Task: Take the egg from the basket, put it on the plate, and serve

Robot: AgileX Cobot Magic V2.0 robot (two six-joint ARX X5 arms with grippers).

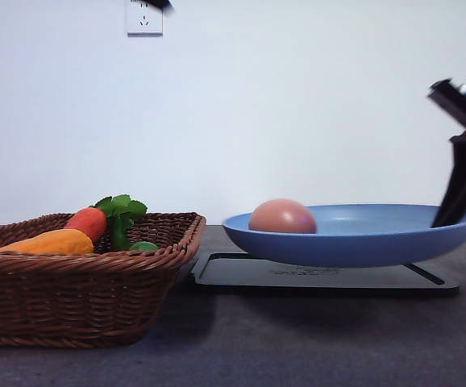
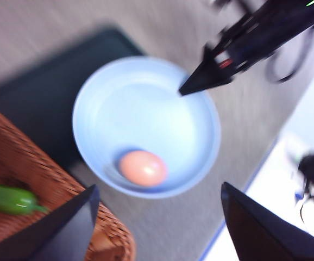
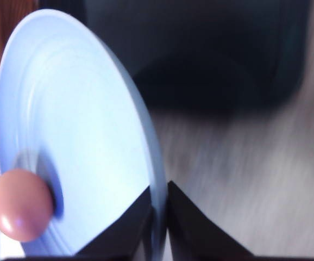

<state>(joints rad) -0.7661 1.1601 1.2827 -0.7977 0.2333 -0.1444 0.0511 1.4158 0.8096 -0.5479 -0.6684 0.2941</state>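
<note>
- My right claw (image 3: 159,217) pinches the blue plate's (image 1: 378,242) rim, holding it above the black tray (image 1: 322,278).
- The egg (image 1: 282,217) rests in the plate.
- My left claw (image 2: 157,228) hangs spread and empty beside the wicker basket (image 1: 80,298).

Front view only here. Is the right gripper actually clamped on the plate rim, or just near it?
Observer: Clamped. In the right wrist view the right gripper pinches the plate rim, one finger on each side.
Operator: Left gripper?
Observer: Open and empty. The left gripper hangs above the plate's edge, by the basket.
Operator: What's the green bit in the basket?
Observer: A long green pepper lying on the wicker.
</note>
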